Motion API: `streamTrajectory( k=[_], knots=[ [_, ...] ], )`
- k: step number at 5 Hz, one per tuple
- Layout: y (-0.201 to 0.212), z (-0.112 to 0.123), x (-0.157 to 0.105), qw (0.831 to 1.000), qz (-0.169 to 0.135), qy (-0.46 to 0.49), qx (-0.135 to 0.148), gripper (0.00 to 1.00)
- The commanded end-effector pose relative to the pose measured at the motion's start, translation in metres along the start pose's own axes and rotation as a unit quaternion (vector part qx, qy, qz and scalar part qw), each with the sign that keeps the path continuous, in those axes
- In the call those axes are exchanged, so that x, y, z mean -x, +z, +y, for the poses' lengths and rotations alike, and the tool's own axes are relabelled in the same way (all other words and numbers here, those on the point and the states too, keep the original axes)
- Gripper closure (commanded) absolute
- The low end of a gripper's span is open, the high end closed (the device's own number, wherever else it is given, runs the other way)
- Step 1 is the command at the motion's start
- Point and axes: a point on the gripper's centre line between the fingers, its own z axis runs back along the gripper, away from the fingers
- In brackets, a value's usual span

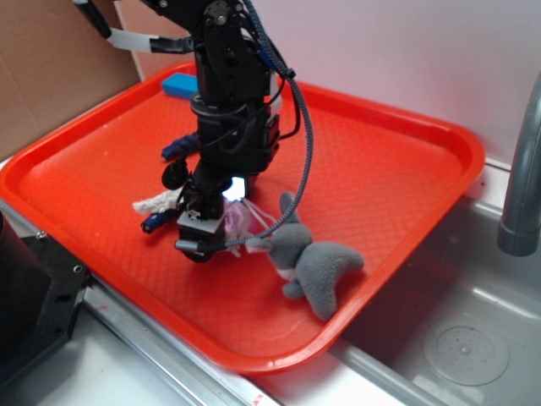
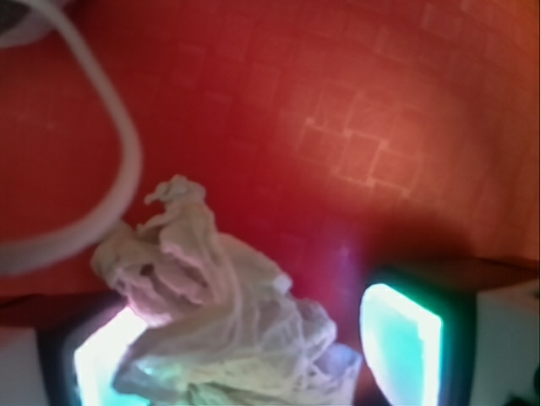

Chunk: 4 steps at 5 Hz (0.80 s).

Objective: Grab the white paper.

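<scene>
The white paper (image 1: 237, 220) is a crumpled wad lying on the red tray (image 1: 406, 194), between my gripper's fingers. A twisted white strip (image 1: 155, 201) trails out to its left. My gripper (image 1: 225, 242) is low over the tray and straddles the wad. In the wrist view the paper (image 2: 211, 292) fills the space between the lit pads and my gripper (image 2: 245, 355) is open. The wad lies against the left pad (image 2: 89, 364). A strip of red tray shows between it and the right pad (image 2: 401, 338).
A grey plush bunny (image 1: 314, 266) lies just right of the gripper, its thin white string loop (image 2: 118, 178) beside the paper. A blue block (image 1: 180, 85) sits at the tray's far corner. A steel sink (image 1: 473, 338) and grey faucet (image 1: 520, 169) are to the right.
</scene>
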Motion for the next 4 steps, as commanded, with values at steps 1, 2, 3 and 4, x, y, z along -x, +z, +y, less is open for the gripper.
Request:
streamTrajectory(
  k=[1, 2, 3, 4],
  knots=[
    [-0.004, -0.005, 0.002, 1.000, 0.006, -0.003, -0.006, 1.00],
    [-0.001, -0.006, 0.002, 1.000, 0.008, -0.001, -0.010, 1.00],
    [0.003, -0.001, 0.005, 0.999, 0.006, 0.027, -0.019, 1.00],
    [0.013, 0.004, 0.006, 0.997, 0.005, 0.069, -0.028, 1.00]
  ],
)
